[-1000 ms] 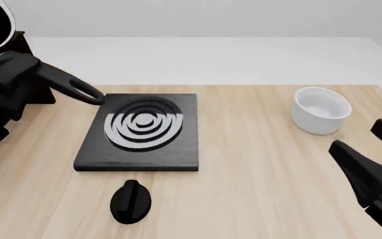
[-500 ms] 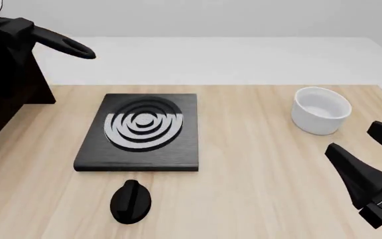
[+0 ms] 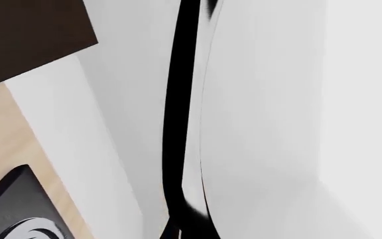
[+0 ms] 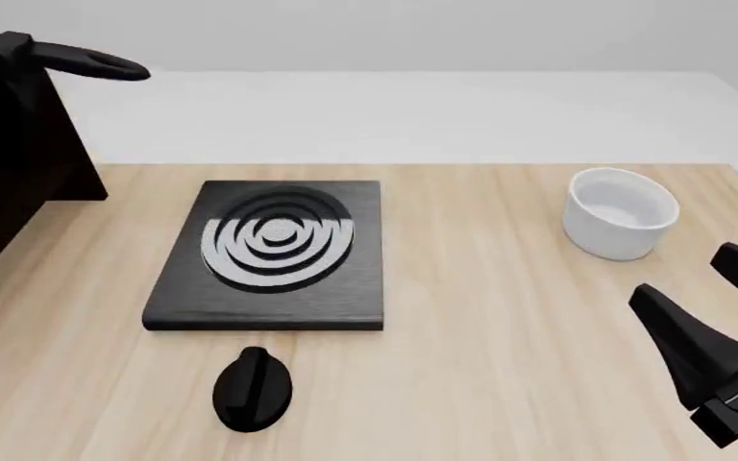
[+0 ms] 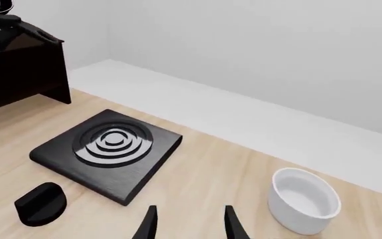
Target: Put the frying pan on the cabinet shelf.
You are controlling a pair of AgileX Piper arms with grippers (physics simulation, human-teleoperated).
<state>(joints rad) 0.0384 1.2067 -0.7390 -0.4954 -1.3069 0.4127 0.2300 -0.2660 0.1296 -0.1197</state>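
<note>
Left claw state cannot be told; it sits at the tall dark brown cabinet (image 4: 16, 163). Small black frying pan's slim handle (image 4: 87, 63) projects rightward above the cabinet top. Right claw (image 5: 187, 224), fingers apart, idles far across the desk (image 4: 498, 317).

Lying flat on the light wooden tabletop (image 4: 498, 365): black stove plate (image 4: 270, 254) with grey concentric rings, taken as landmark. Sitting just near of the stove plate, apart from it: small black knob (image 4: 253, 388). Standing upright well to the right of the stove plate, slightly farther back: white handleless bowl (image 4: 619, 212).
</note>
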